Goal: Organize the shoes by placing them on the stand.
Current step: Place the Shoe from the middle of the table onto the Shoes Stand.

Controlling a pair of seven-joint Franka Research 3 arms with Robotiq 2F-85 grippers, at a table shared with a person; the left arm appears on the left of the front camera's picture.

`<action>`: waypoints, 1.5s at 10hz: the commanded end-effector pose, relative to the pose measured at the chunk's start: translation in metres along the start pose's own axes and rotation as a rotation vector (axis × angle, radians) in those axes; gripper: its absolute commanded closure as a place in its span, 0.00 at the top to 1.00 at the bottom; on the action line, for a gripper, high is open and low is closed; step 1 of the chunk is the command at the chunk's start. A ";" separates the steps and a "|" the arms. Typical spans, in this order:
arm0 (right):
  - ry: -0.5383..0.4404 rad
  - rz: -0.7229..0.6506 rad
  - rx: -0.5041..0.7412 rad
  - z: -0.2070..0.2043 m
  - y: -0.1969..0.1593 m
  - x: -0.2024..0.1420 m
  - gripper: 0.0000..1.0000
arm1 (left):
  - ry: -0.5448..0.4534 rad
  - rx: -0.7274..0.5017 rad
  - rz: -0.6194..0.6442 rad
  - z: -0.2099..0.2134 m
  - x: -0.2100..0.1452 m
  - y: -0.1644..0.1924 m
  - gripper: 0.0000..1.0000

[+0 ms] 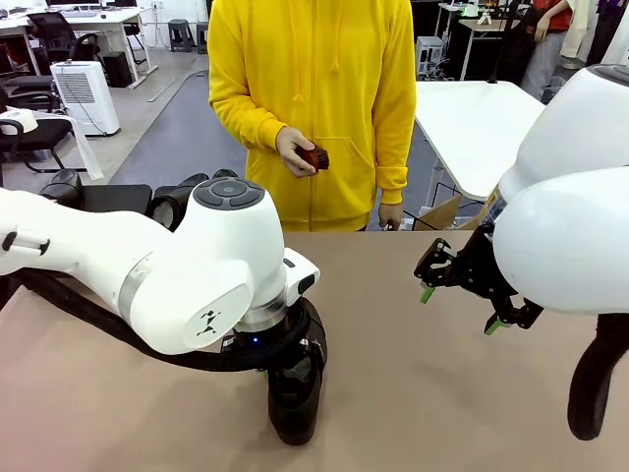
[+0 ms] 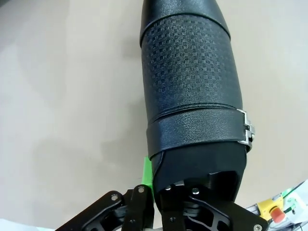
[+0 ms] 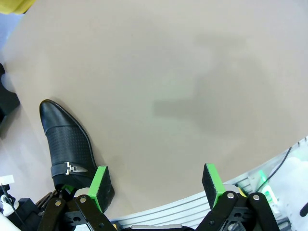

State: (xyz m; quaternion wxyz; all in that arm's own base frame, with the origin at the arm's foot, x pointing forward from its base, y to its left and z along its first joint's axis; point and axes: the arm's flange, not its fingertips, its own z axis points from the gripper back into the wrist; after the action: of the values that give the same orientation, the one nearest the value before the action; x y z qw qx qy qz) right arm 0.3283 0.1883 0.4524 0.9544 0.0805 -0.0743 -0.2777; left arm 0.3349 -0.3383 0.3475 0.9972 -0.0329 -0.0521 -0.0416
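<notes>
Front view: left arm reaches in from 9 o'clock and bends down over a shoe point(image 1: 294, 398) standing on the desk point(image 1: 413, 393) at about 6 o'clock. The left hand is hidden behind the wrist here. Right hand point(image 1: 465, 295) hangs above the desk at 3 o'clock, pads spread, holding nothing. A person stands at 12 o'clock with a small reddish-brown brush point(image 1: 313, 158) in one hand. More shoes point(image 1: 197, 192) sit at the desk's far edge near 10 o'clock, on what may be the stand; too hidden to confirm.

Left wrist view: the left hand point(image 2: 190, 192) is down on the heel end of the shoe, toe pointing to 12 o'clock. One green pad point(image 2: 147, 174) lies against the shoe's side; judged pinching the shoe at the collar.

Right wrist view: pads wide apart over bare desk; the same shoe lies at 8 o'clock.

Step judged: pickup of one shoe. Next move calls for a lift, then carry toward the far left edge.
</notes>
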 end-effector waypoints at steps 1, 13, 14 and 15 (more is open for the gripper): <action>0.008 0.017 0.020 0.001 0.002 0.005 1.00 | 0.008 0.035 0.005 -0.002 0.005 -0.004 0.00; 0.008 0.017 0.020 0.001 0.002 0.005 1.00 | -0.598 0.115 0.014 0.261 0.086 0.200 0.00; 0.008 0.017 0.020 0.001 0.002 0.005 1.00 | -0.626 0.130 0.035 0.273 0.092 0.227 0.00; 0.008 0.017 0.020 0.001 0.002 0.005 1.00 | -0.653 0.169 0.071 0.280 0.098 0.250 0.00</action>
State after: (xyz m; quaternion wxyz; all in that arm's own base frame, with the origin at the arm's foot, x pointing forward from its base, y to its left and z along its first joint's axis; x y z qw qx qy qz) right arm 0.3287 0.1878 0.4527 0.9543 0.0808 -0.0745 -0.2780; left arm 0.4201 -0.0783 0.6245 0.9349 0.0200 -0.3544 0.0044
